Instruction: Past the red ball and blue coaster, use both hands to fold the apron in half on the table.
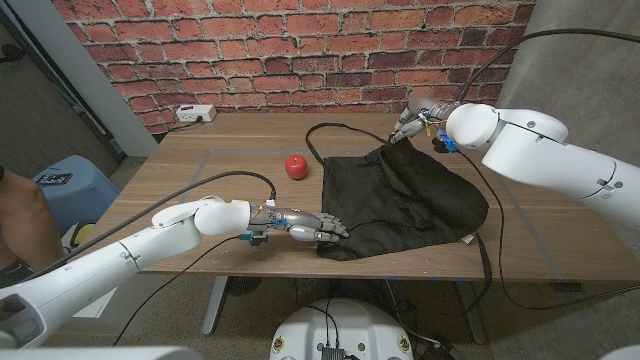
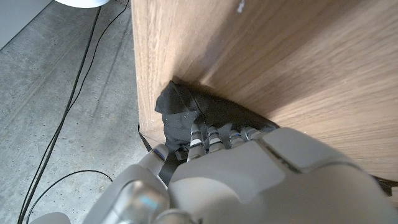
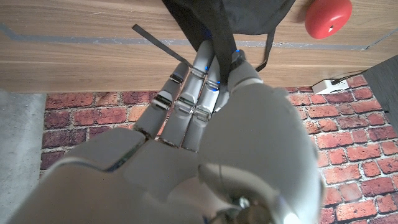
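A black apron (image 1: 400, 195) lies spread on the wooden table (image 1: 200, 180), right of centre. My left hand (image 1: 305, 228) rests on its near left corner at the table's front edge; in the left wrist view my fingers (image 2: 211, 134) curl over the bunched black cloth (image 2: 177, 118). My right hand (image 1: 415, 120) holds the far corner, lifted a little off the table. The right wrist view has the fingers (image 3: 199, 68) pinching the dark cloth (image 3: 211, 18). A red ball (image 1: 296, 166) (image 3: 328, 17) sits just left of the apron.
The apron's thin strap (image 1: 330, 130) loops over the table toward the far edge. A white power strip (image 1: 195, 113) lies at the far left corner. A black cable (image 1: 215, 180) crosses the table's left side. A blue stool (image 1: 65, 180) and a person's arm (image 1: 20, 225) are at the left.
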`<state>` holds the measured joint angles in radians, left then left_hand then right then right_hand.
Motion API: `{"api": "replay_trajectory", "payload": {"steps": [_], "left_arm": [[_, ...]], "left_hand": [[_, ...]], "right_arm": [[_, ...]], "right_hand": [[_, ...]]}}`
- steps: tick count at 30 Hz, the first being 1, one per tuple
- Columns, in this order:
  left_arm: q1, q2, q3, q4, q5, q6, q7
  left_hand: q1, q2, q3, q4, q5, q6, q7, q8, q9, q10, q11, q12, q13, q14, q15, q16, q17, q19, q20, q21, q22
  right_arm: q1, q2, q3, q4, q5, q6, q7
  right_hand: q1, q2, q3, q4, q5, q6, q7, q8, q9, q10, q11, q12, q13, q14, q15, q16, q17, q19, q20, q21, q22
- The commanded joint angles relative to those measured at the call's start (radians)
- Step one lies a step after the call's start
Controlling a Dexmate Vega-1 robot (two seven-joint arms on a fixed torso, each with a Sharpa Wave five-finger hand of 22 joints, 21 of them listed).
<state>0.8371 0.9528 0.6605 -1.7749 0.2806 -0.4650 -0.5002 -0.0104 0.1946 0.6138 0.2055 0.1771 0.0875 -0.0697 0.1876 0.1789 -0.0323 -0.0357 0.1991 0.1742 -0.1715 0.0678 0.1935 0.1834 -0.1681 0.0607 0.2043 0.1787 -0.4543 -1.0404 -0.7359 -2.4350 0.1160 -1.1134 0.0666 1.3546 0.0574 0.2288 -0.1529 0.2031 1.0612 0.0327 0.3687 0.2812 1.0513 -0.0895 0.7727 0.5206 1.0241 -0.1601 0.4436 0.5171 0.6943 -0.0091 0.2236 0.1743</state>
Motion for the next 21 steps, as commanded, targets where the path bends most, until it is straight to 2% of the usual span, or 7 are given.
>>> {"api": "replay_trajectory", "payload": {"steps": [1,12,21], "left_arm": [[-0.009,-0.007,0.005,0.013,-0.007,-0.008,-0.007],[-0.008,-0.008,0.006,0.013,-0.008,-0.005,-0.007],[-0.010,-0.010,0.009,0.014,-0.009,-0.003,-0.011]], "left_hand": [[-0.003,0.008,0.009,0.002,-0.001,0.005,-0.001,-0.003,0.003,-0.005,-0.004,-0.003,0.005,-0.043,0.000,-0.001,0.003,-0.142,0.004,0.004,0.004],[-0.003,0.008,0.010,0.002,-0.001,0.004,-0.001,-0.004,0.003,-0.005,-0.005,-0.002,0.005,-0.043,0.000,-0.001,0.003,-0.142,0.004,0.003,0.004],[-0.003,0.008,0.011,0.002,-0.001,0.002,-0.001,-0.004,0.003,-0.005,-0.006,-0.002,0.005,-0.043,-0.001,-0.001,0.003,-0.142,0.003,0.003,0.004]], "right_arm": [[-0.018,-0.003,-0.001,-0.031,0.012,0.025,-0.003],[-0.030,0.002,-0.027,-0.029,0.011,0.066,0.022],[-0.046,0.002,-0.025,-0.046,0.014,0.081,0.035]], "right_hand": [[0.015,0.000,-0.006,-0.002,-0.003,0.004,0.005,-0.007,0.002,0.002,0.006,-0.003,0.002,0.004,-0.064,-0.004,0.002,0.011,-0.002,0.002,0.006],[0.019,0.002,-0.010,-0.002,-0.004,0.002,0.004,-0.010,0.006,0.003,0.008,-0.004,0.000,0.006,-0.061,-0.008,0.004,0.018,0.000,0.003,0.006],[0.021,0.004,-0.014,-0.002,-0.004,0.003,0.004,-0.012,0.007,0.002,0.010,-0.004,0.004,0.005,-0.058,-0.012,0.007,0.021,0.000,0.004,0.006]]}}
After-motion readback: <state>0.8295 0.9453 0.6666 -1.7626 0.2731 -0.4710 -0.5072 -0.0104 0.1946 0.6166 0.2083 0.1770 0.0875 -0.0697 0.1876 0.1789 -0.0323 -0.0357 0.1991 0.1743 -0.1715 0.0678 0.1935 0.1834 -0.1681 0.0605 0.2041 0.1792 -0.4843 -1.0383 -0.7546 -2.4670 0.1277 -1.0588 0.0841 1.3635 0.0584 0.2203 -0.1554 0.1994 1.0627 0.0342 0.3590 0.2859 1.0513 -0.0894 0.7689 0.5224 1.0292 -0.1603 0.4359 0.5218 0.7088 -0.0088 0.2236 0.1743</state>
